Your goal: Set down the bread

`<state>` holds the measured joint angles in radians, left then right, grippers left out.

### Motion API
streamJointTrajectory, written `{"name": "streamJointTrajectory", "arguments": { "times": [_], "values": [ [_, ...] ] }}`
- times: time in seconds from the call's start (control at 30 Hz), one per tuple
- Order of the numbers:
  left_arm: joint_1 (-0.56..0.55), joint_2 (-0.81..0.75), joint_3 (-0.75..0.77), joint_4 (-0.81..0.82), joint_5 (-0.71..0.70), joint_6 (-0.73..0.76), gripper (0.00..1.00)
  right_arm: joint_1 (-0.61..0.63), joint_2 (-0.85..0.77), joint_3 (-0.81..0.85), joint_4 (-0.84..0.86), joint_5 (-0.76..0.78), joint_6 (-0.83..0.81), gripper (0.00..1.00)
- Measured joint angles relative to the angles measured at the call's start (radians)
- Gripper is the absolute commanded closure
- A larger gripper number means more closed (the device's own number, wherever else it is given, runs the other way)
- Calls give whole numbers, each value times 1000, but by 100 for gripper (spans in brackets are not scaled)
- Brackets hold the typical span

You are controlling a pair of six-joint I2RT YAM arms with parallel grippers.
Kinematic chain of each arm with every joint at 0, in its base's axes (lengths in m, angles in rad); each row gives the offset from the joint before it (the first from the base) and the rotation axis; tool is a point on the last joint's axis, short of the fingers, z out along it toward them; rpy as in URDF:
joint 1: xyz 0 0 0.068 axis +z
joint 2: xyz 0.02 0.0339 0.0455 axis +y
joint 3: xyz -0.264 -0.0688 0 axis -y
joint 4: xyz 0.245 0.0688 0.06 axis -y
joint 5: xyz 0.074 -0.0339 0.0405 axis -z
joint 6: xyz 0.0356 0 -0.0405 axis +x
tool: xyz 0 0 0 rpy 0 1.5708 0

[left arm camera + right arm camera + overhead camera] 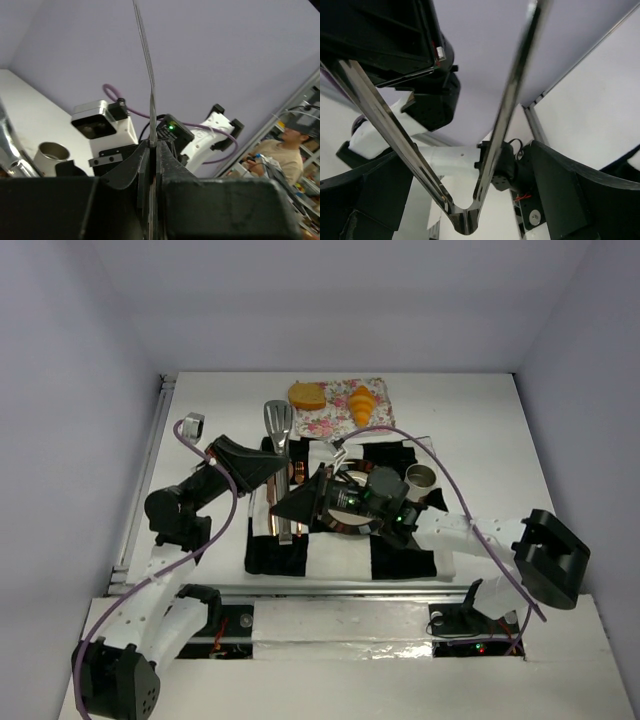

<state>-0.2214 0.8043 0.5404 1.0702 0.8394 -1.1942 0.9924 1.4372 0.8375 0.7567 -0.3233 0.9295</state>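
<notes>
A slice of bread (307, 395) lies beside a croissant (362, 404) on a floral napkin (340, 420) at the back of the table. Metal tongs (279, 423) reach from the checkered mat (400, 558) toward the napkin. My left gripper (283, 465) is shut on the tongs; in the left wrist view a thin metal arm (150, 90) stands clamped edge-on in that gripper (152, 150). My right gripper (302, 505) is open. In the right wrist view the tongs' hinge end (465, 222) sits between that gripper's (470, 200) wide-apart fingers (580, 195), both tong arms splayed upward.
A metal cup (421, 477) stands on the mat to the right, seen also in the left wrist view as the cup (50, 152). A round dish (345, 525) lies partly under the right arm. Purple cables (455, 490) arc over both arms. Walls close the table on three sides.
</notes>
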Motion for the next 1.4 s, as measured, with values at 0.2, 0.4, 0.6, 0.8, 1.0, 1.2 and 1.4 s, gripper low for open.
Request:
{"name": "streamJointTrajectory", "arguments": {
  "times": [0.2,0.4,0.6,0.8,1.0,1.2,1.4],
  "values": [
    [0,13,-49,129,28,-94,100,20,63,0,129,-54,66,13],
    [0,11,-57,162,37,-113,100,32,84,0,212,-63,111,31],
    [1,10,-63,174,35,-108,94,43,77,-4,240,-49,123,45],
    [0,5,-74,142,32,-91,79,43,27,-34,183,-1,105,47],
    [-1,-34,-74,51,32,-28,53,43,-40,-34,35,70,61,52],
    [-1,-45,-73,-47,50,38,31,42,-70,-34,-61,134,51,57],
    [-1,-45,-69,-122,78,76,24,41,-70,-34,-80,183,62,58]
  ]
}}
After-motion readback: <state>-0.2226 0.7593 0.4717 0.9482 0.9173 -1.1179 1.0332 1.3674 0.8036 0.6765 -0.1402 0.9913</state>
